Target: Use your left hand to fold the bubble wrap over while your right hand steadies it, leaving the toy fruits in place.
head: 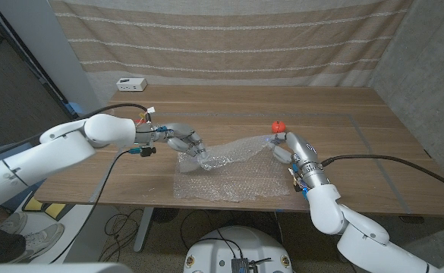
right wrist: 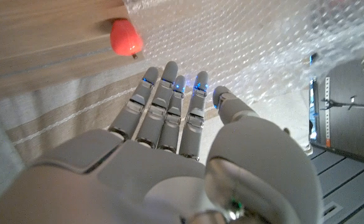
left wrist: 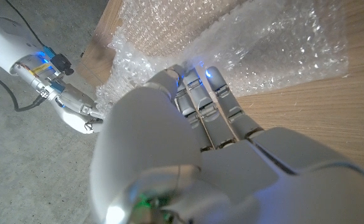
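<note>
A clear bubble wrap sheet (head: 233, 173) lies near the table's front edge, its left part bunched and raised. My left hand (head: 187, 142) grips that raised left corner, its fingers (left wrist: 197, 93) curled into the bubble wrap (left wrist: 275, 50). At the sheet's right edge my right hand (head: 285, 146) has straight fingers (right wrist: 169, 99) that reach onto the bubble wrap (right wrist: 262, 43) and hold it. A red toy fruit (head: 278, 126) sits on the wood just behind the right hand, and the toy fruit (right wrist: 126, 37) lies beside the sheet's edge.
A small white box (head: 130, 82) stands at the table's back left. A striped curtain hangs behind the wooden table (head: 328, 106). Thin blue tape marks (head: 362, 136) show on the right of the tabletop. My right arm (left wrist: 48, 78) shows to the right of the sheet.
</note>
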You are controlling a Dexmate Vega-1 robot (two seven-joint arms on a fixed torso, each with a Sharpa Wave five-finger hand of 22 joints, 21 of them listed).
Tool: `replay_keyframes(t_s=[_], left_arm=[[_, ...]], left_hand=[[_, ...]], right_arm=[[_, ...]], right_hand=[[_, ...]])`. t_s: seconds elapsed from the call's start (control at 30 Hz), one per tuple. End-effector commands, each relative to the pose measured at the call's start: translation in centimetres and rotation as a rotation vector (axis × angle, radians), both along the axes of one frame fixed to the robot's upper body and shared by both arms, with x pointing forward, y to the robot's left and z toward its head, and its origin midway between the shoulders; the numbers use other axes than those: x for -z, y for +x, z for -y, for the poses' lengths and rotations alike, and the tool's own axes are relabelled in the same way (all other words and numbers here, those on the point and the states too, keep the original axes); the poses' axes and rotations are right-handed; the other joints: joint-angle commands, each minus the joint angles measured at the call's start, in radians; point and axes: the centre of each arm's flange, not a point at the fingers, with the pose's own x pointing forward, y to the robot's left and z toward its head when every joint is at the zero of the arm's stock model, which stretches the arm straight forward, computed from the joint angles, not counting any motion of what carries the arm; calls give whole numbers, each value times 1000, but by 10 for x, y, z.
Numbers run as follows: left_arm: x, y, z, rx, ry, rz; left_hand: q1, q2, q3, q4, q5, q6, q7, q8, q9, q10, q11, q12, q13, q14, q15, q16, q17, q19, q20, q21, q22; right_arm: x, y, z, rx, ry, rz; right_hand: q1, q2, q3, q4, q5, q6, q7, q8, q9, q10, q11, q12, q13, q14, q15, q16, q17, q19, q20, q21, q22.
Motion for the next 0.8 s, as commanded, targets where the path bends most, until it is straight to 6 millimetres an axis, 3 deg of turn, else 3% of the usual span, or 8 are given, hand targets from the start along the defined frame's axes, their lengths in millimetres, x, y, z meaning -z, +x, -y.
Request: replay_keyframes(t_s=[0.03,0.23,0.4,0.5,0.53,0.57,0.67,0.8], left_arm=[[-1,9,5,27,38,-57],[-4,14,8,45,52,-81],[-7,17,8,96,41,-118],[-9,19,5,167,-8,-170],[-9,19,3,195,-36,-195],[-9,20,2,228,-57,-202],[-10,19,-1,312,-129,-242],[-13,16,-7,399,-222,-250]], left_hand=[[-40,-4,2,12,-3,-26,-2,-11,-1,-20,2,-22,-8,-27,-46,-22,-17,-15,3,-5,-2],[-65,-9,1,17,-6,-38,-3,-16,-2,-31,10,-34,-13,-36,-38,-33,-30,-19,5,-8,-3],[-224,-58,-57,65,-65,-152,0,-79,-15,-96,34,-92,-44,-123,-10,-73,-74,-40,14,-29,-5],[-418,-88,-133,137,-178,-318,13,-199,-48,-211,79,-129,-86,-256,55,-94,-117,-102,69,-87,-7],[-519,-96,-171,182,-204,-366,22,-234,-57,-256,105,-132,-105,-305,88,-95,-136,-129,112,-120,-7],[-556,-103,-187,195,-204,-410,38,-256,-64,-290,125,-135,-118,-342,115,-98,-149,-150,138,-142,-7],[-644,-129,-230,224,-197,-502,33,-275,-75,-383,168,-138,-152,-440,163,-102,-181,-185,168,-195,-7],[-676,-134,-246,233,-193,-557,20,-278,-81,-433,180,-139,-173,-503,189,-107,-198,-221,186,-231,-7]], right_arm=[[11,-8,17,220,299,316],[9,-4,18,211,336,322],[7,3,12,180,287,284],[5,6,10,178,267,276],[5,7,10,174,266,271],[5,8,10,169,263,263],[5,11,9,163,260,253],[4,14,8,156,251,242]], right_hand=[[-37,12,9,-4,-6,-114,-28,-5,2,-118,-28,-24,-5,-136,5,-57,20,-71,3,-21,4],[-119,33,-19,18,-10,-260,-46,1,3,-245,-36,-18,-13,-315,18,-95,55,-252,19,-62,7],[-147,40,-34,31,-9,-236,-47,16,2,-223,-35,-1,-15,-286,12,-71,68,-227,24,-42,8],[-150,41,-36,31,-8,-227,-48,20,2,-216,-39,3,-16,-271,6,-64,70,-212,23,-35,7],[-151,41,-36,31,-8,-226,-48,20,2,-213,-39,4,-16,-270,5,-63,70,-210,24,-33,7],[-151,41,-35,30,-7,-226,-48,20,2,-210,-38,6,-17,-263,2,-61,69,-206,24,-31,7],[-154,42,-34,30,-7,-226,-48,20,2,-204,-39,9,-17,-253,0,-58,69,-197,24,-27,7],[-156,43,-34,29,-7,-224,-49,20,2,-199,-39,12,-18,-246,-2,-55,69,-192,23,-24,7]])
